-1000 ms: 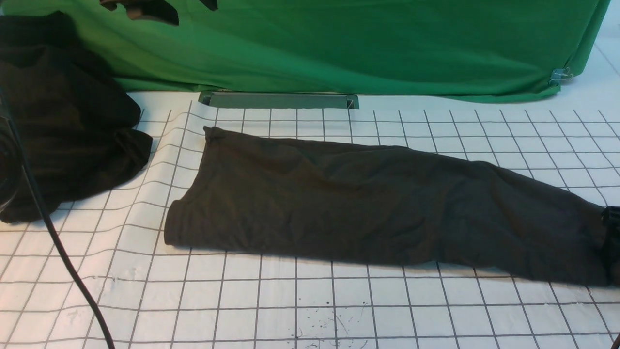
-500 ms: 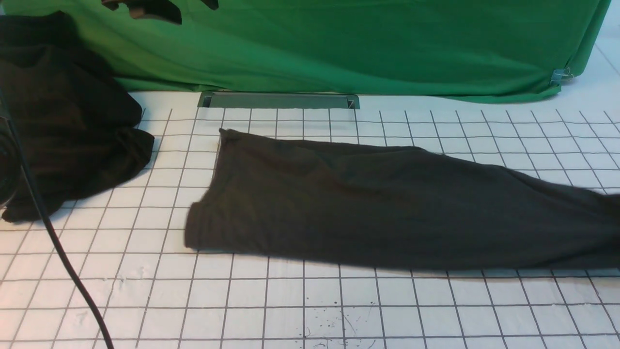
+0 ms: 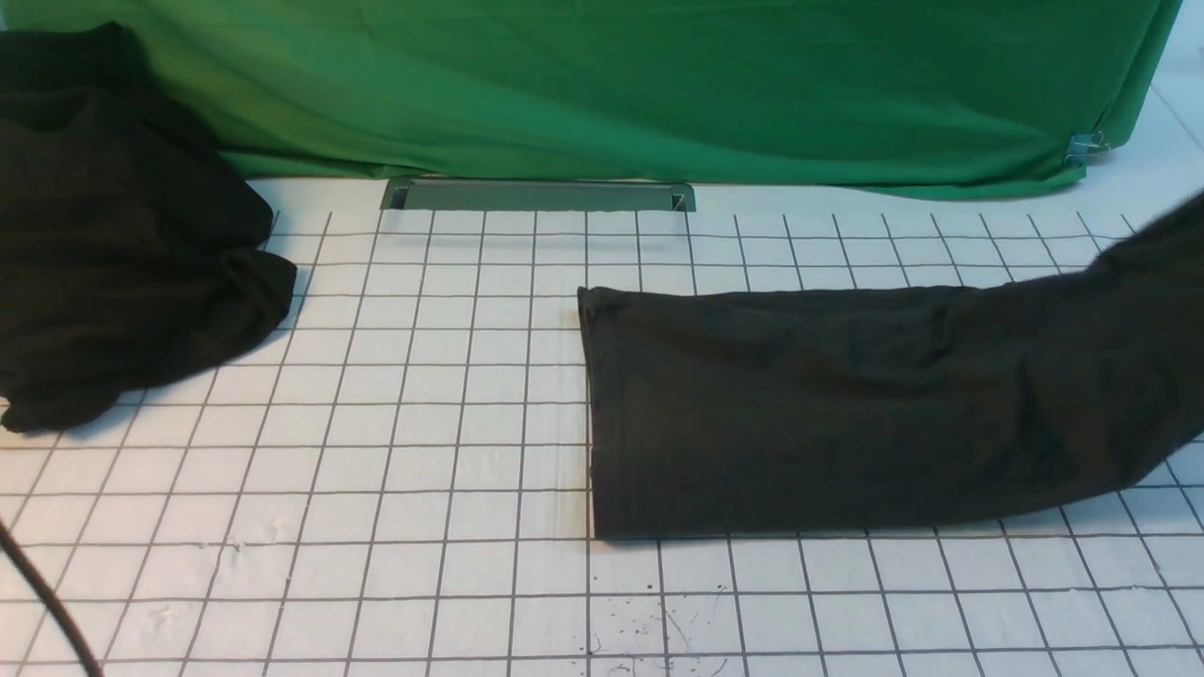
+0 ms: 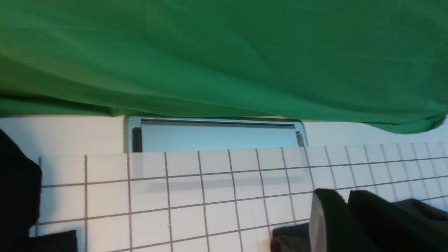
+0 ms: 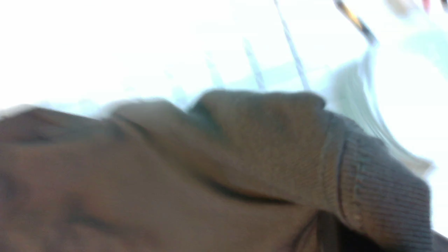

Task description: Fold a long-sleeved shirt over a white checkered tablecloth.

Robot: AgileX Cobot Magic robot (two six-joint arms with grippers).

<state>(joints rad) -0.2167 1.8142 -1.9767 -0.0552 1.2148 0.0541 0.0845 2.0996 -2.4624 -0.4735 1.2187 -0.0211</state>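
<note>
the long-sleeved shirt (image 3: 847, 414) lies on the white checkered tablecloth (image 3: 376, 527), its long axis running sideways across the front view, leftward from the lifted end that the right pincer (image 5: 344, 234) grasps. that pincer is clenched on the shirt beside the ribbed cuff (image 5: 381, 185) (fabric hides most of its fingers), and the shirt's raised end slants up and away to the front view's right edge. the flat end points left, away from the right pincer, and finishes in a nearly straight edge, roughly square to the long axis.

the left pincer (image 4: 346, 203) is clenched too, its fingertips drawn together with the shirt seen behind them; i cannot make out whether they touch it.

beyond the left pincer, at the table's far side, sits a rectangular recessed panel (image 4: 217, 134), and farther on hangs the green cloth (image 4: 224, 63).

on the side away from the right pincer, a wide stretch of bare grid parts the shirt's flat end from the black fabric heap (image 3: 122, 244). more grid shows along both long edges of the shirt (a black cable (image 3: 47, 602) crosses the near left corner).
</note>
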